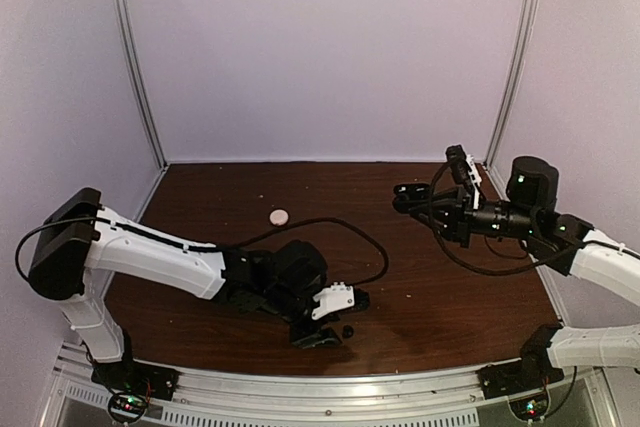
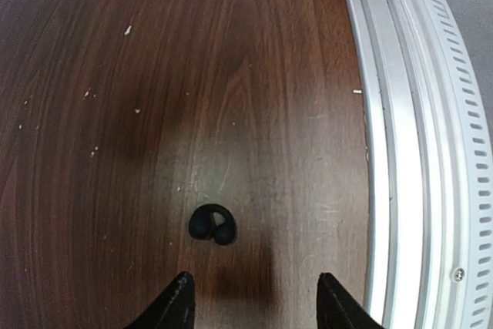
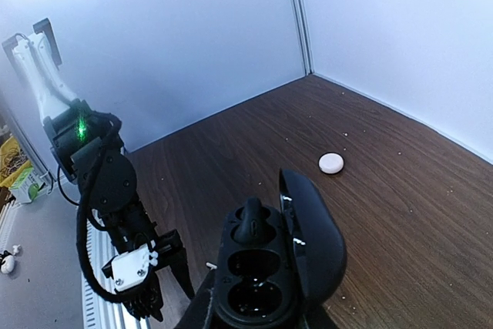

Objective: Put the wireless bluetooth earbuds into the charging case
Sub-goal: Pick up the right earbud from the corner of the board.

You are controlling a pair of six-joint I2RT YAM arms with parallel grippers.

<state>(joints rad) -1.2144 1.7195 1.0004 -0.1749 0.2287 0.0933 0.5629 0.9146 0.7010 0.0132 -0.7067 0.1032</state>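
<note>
On the surface (image 2: 231, 75) by the rail (image 2: 400, 152), one earbud (image 2: 212, 225) is lying just ahead of the left tool (image 2: 256, 302), which is standing wide and empty. Right tool (image 1: 418, 199) is clamping the open case (image 3: 269, 267) aloft, other earbud (image 3: 250, 225) seated. Risk: loose bud is likely rolling away if the tool is closing off-centre.

Dark wood-grain table (image 1: 450, 297): one black earbud (image 2: 212, 225) lying near the front aluminium rail (image 2: 408, 152), pale round disc (image 1: 279, 215) further back, well apart; small white specks (image 2: 128, 30) scattered on the surface
</note>
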